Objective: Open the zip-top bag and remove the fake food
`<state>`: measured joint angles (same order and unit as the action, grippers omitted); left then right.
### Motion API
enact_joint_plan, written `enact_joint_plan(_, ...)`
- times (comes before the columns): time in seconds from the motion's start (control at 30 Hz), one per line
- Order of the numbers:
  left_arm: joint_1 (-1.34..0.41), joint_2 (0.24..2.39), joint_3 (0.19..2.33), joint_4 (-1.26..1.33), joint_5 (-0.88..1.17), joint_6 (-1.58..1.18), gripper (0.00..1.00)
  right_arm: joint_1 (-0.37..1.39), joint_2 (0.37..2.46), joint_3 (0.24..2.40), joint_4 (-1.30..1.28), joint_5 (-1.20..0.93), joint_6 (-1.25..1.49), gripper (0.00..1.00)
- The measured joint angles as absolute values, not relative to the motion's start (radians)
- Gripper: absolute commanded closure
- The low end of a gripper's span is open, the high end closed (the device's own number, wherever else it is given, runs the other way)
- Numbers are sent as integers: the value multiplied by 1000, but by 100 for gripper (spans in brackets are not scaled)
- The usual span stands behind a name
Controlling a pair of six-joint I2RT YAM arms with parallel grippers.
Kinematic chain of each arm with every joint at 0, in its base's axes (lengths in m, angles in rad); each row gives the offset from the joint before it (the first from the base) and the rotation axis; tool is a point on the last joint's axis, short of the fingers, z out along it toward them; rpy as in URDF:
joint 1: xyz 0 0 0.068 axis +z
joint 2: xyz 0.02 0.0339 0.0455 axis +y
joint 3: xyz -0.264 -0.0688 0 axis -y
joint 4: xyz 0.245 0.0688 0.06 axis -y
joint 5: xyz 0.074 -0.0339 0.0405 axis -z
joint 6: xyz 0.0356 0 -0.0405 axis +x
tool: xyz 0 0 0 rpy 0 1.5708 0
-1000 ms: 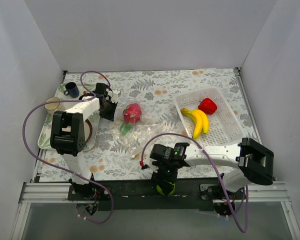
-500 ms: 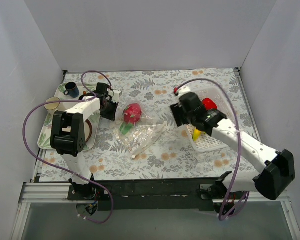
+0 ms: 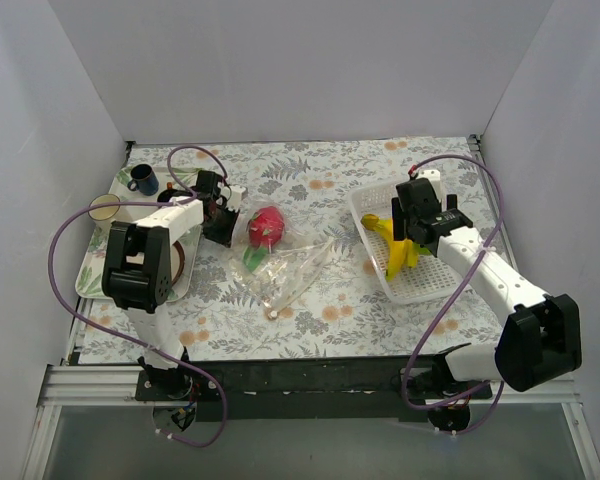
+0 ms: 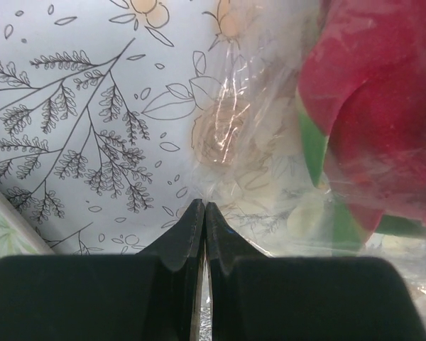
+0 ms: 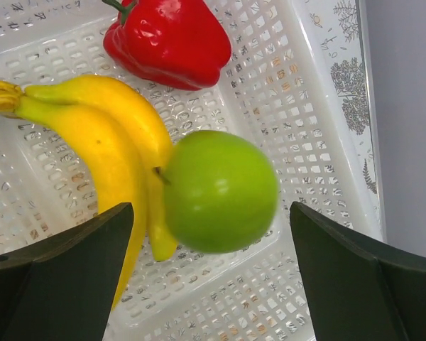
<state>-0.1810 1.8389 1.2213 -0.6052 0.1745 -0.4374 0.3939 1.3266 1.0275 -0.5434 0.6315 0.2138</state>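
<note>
The right end effector [image 5: 211, 207] is hanging wide open over the basket [image 5: 326, 106] at 3 o'clock, with the apple [image 5: 220, 190] loose beside the banana [image 5: 99, 135] and pepper [image 5: 170, 39]. The left end effector [image 4: 202, 207] is closed tight, pinching the bag's [image 3: 290, 270] edge at mid-bench [image 3: 360, 170]. The pink fruit [image 3: 265, 225] and green piece [image 3: 252, 258] are waiting inside it.

The white perforated plastic basket [image 3: 422, 284] at the right of the floral-cloth table [image 3: 330, 170] holds the red plastic pepper [image 5: 169, 42] behind the yellow plastic banana [image 5: 99, 135], with the green plastic apple [image 5: 220, 190] beside the banana (resting or airborne, unclear). Leftward lies the clear plastic zip-top bag [image 3: 290, 270], the pink-red plastic fruit [image 3: 265, 227] inside.
</note>
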Motion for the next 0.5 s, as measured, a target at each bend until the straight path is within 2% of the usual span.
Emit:
enact_joint_plan(0.23, -187, 1873, 1229, -575, 141, -418, 100, 404, 1314, 1060, -540, 636, 198, 2)
enact_joint_plan(0.33, -194, 1887, 1247, -575, 126, -413, 100, 469, 1259, 1065, -496, 644, 151, 1)
enact_joint_plan(0.37, -197, 1892, 1254, -575, 120, -411, 100, 519, 1232, 1064, -472, 650, 127, 4)
enact_joint_plan(0.47, -208, 1908, 1274, -575, 102, -408, 100, 728, 1167, 1047, -369, 639, 67, 39)
enact_joint_plan(0.5, -212, 1914, 1282, -575, 93, -407, 100, 793, 1158, 1037, -337, 619, 53, 74)
